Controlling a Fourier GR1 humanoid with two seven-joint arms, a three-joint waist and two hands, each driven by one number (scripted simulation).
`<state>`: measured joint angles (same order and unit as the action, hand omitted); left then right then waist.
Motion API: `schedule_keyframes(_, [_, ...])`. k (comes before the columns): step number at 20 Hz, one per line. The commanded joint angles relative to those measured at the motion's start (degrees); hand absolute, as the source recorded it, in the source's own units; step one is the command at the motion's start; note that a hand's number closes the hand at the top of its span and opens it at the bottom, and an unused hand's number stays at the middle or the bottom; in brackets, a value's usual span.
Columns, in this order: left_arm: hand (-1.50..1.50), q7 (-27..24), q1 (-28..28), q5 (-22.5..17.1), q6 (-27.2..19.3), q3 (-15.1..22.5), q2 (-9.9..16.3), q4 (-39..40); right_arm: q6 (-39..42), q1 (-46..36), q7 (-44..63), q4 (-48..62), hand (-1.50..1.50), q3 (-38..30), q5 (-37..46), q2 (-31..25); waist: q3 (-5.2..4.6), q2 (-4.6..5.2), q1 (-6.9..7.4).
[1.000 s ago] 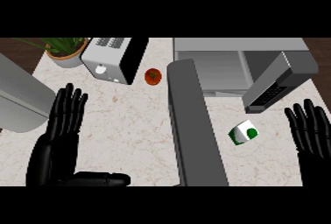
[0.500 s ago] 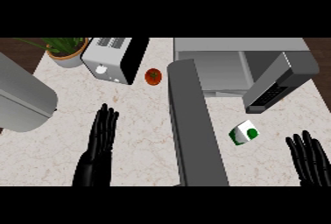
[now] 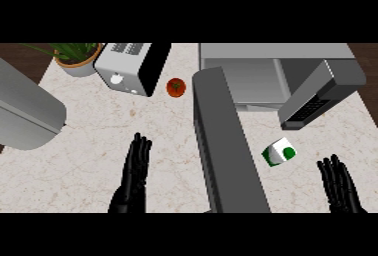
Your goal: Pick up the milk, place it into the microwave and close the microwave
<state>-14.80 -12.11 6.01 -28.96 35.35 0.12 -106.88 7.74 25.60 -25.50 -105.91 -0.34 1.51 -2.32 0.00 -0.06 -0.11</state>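
Observation:
The milk [image 3: 279,153] is a small white and green carton lying on the marble counter, right of the microwave's open door [image 3: 225,150]. The microwave [image 3: 255,75] stands at the top of the head view with its grey inside showing. My right hand [image 3: 340,187] is at the lower right, fingers straight, a short way right of and below the carton, not touching it. My left hand [image 3: 133,177] is at the lower middle left, fingers straight and pointing up the counter, left of the door.
A toaster [image 3: 131,67] and a potted plant [image 3: 74,57] stand at the top left. A small red item [image 3: 176,86] lies between toaster and microwave. A dark grey block [image 3: 321,95] juts out right of the microwave. A big grey shape [image 3: 26,112] fills the left edge.
Both hands have drawn back toward the lower edge and the left one has shifted right toward the door. The milk and the door have not moved.

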Motion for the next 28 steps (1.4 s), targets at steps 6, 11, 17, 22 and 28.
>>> schedule_keyframes(6, [-1.50, -5.49, -3.02, -2.60, -1.49, 4.44, 0.66, 2.36, -3.04, -11.50, -3.94, 14.59, -1.50, -5.69, 0.28, -0.51, -0.01, 0.05, 0.30])
schedule_keyframes(11, [-1.50, -2.01, -2.22, -4.50, -0.03, 2.69, 3.22, -1.34, -3.45, -14.62, -10.78, 26.16, -1.50, -6.60, 1.31, -0.53, 0.01, 0.04, 0.23])
schedule_keyframes(17, [-1.50, -7.57, -6.42, -7.23, 1.46, 1.45, 5.65, 0.11, -6.61, -20.94, -18.86, 40.17, -1.50, -10.04, 2.57, -1.35, 0.02, 0.05, 0.35])
schedule_keyframes(22, [-1.50, -11.13, -9.40, -11.36, 4.96, -0.38, 7.83, -0.07, -10.16, -30.76, -19.48, 50.71, -1.50, -12.87, 3.80, -3.86, 0.02, 0.08, 0.57])
schedule_keyframes(28, [-1.50, -13.34, -12.64, -16.88, 10.77, -5.36, 13.72, -4.40, -11.88, -38.66, -28.19, 66.05, -1.50, -16.13, 3.34, -5.57, 0.05, 0.17, 0.91])
